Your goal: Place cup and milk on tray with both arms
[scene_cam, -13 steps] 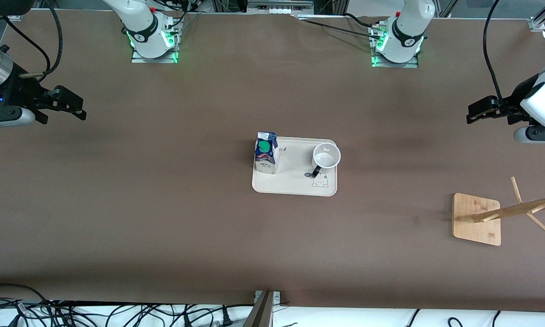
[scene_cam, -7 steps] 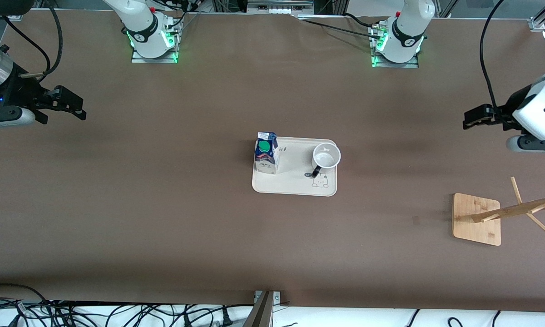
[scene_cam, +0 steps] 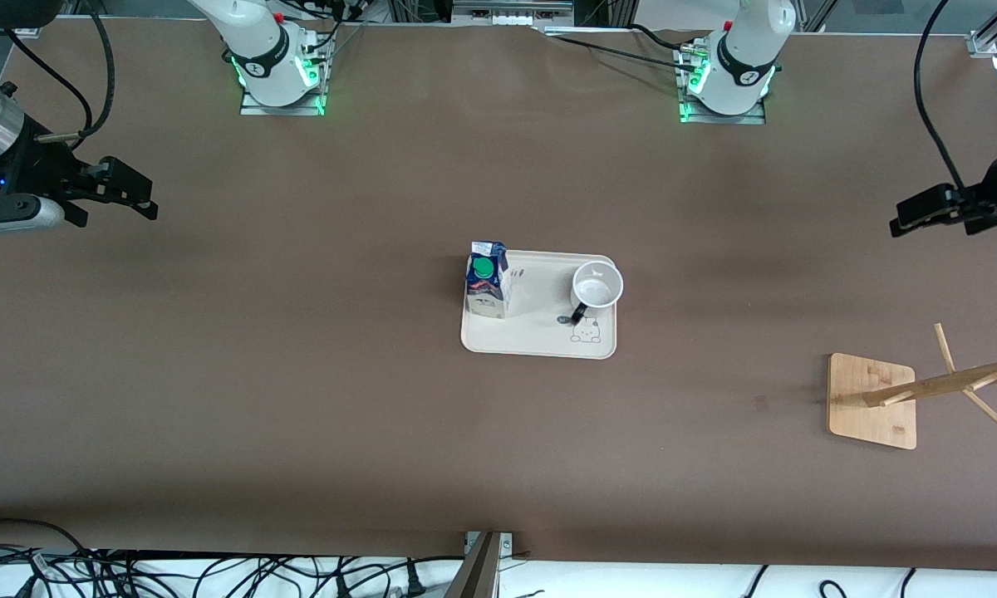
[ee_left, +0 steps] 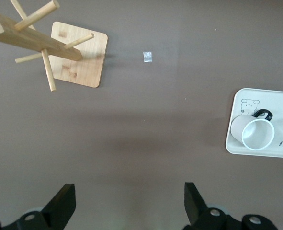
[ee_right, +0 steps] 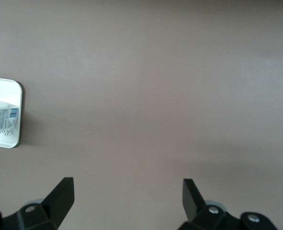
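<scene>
The cream tray (scene_cam: 534, 338) lies at the middle of the table. On it stands the milk (scene_cam: 487, 281), a blue and white carton with a green cap, at the end toward the right arm. The white cup (scene_cam: 596, 286) with its black handle stands upright on the tray's other end, also seen as the cup (ee_left: 252, 133) on the tray (ee_left: 233, 143) in the left wrist view. My left gripper (scene_cam: 906, 216) hangs open and empty over bare table at the left arm's end. My right gripper (scene_cam: 137, 195) hangs open and empty over the right arm's end; its wrist view catches the tray's corner (ee_right: 16, 139).
A wooden mug rack with pegs on a square base (scene_cam: 872, 399) stands toward the left arm's end, nearer the front camera than the tray; the rack base (ee_left: 79, 60) also shows in the left wrist view. Cables run along the table's front edge.
The left arm has drawn back toward its end of the table, its gripper farther from the tray. The right arm, tray, milk and cup have not moved.
</scene>
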Motion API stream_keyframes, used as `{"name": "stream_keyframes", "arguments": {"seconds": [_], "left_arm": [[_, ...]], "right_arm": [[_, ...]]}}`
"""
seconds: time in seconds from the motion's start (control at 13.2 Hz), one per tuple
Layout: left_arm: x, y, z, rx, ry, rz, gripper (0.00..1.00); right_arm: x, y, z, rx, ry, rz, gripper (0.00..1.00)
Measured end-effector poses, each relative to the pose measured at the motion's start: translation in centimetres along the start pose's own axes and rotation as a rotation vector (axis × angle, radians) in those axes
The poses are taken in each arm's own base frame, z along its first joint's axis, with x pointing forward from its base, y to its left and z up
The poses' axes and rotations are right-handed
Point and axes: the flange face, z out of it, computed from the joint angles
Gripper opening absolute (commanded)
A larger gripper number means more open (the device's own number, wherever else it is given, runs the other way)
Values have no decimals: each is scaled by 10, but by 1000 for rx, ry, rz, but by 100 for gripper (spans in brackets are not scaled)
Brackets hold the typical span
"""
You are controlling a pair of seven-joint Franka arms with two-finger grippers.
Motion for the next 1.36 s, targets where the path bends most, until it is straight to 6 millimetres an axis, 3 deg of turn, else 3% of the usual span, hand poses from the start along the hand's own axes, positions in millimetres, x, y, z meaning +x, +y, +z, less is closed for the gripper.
{"name": "stream_keyframes", "arguments": {"seconds": [0.23, 0.68, 0.98, 1.36], "left_arm": [[-3, 8, -3, -4, 1, 14, 100], [-5, -8, -3, -4, -11, -15, 100], [-13, -1, -9, -3, 24, -2, 100], [-25, 8, 6, 2, 10, 10, 100]], "right_arm": [[0, 0, 0, 0, 0, 0, 100], [0, 0, 0, 0, 0, 0, 100], [0, 0, 0, 0, 0, -1, 100], [0, -1, 0, 0, 0, -1, 100]]}}
